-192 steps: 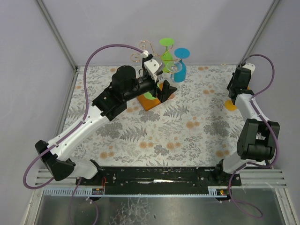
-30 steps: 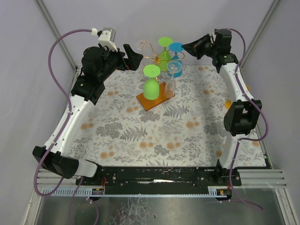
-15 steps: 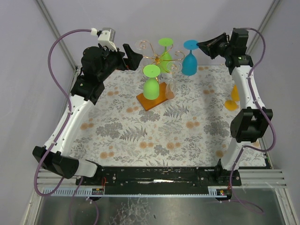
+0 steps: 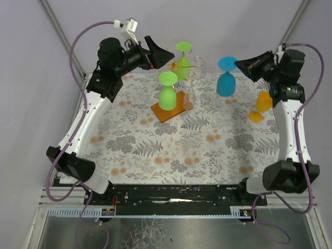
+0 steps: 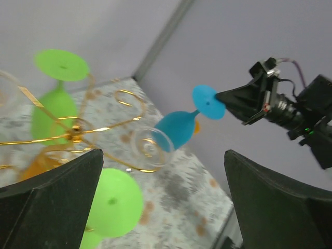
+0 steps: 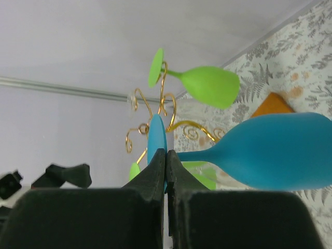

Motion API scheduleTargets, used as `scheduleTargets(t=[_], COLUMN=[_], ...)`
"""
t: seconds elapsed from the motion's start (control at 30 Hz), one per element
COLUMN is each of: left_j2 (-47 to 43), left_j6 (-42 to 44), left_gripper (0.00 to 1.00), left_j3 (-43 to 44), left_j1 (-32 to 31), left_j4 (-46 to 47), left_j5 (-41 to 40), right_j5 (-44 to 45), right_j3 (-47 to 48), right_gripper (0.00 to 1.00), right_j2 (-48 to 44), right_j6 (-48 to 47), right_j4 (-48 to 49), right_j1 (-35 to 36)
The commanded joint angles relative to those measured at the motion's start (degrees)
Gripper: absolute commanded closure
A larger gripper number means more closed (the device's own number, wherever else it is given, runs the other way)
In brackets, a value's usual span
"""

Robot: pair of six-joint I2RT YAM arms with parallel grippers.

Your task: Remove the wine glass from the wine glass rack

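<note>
The wine glass rack (image 4: 183, 63) is gold scrolled wire on an orange base (image 4: 162, 114). My right gripper (image 4: 239, 64) is shut on the foot of a blue wine glass (image 4: 225, 83) and holds it upside down in the air, to the right of the rack and apart from it. In the right wrist view the jaws (image 6: 166, 155) pinch the blue foot edge-on, with the bowl (image 6: 280, 150) to the right and the rack (image 6: 166, 111) behind. My left gripper (image 4: 163, 54) is open and empty, just left of the rack's top. The left wrist view shows the rack (image 5: 78, 132) and the blue glass (image 5: 179, 127).
Two green glasses (image 4: 167, 96) (image 4: 181, 65) and a clear glass (image 4: 189, 96) hang upside down on the rack. An orange glass (image 4: 261, 106) stands on the floral table near the right edge. Grey walls close in the back and sides.
My right gripper has carried the blue glass to the right, away from the rack. My left gripper has swung right, closer to the rack's top.
</note>
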Motion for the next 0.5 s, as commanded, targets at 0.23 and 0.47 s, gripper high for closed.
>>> scheduleTargets(t=[0.23,0.47], left_j2=[8.4,11.5], left_j6=[-23.3,-29.5], left_gripper=[0.01,0.00], left_j3=[2.6,2.3], left_j1=[-13.3,-17.1], left_j4=[10.4,15.7], left_j5=[22.3,26.9], right_j5=[-10.3,-13.8], right_j3=[-15.3,-19.9], right_gripper=[1.00,1.00], right_j2=[-23.9,-30.3], right_j6=[-9.0,-8.9], right_j4=[0.8,3.1], right_j1=[-1.5,-1.5])
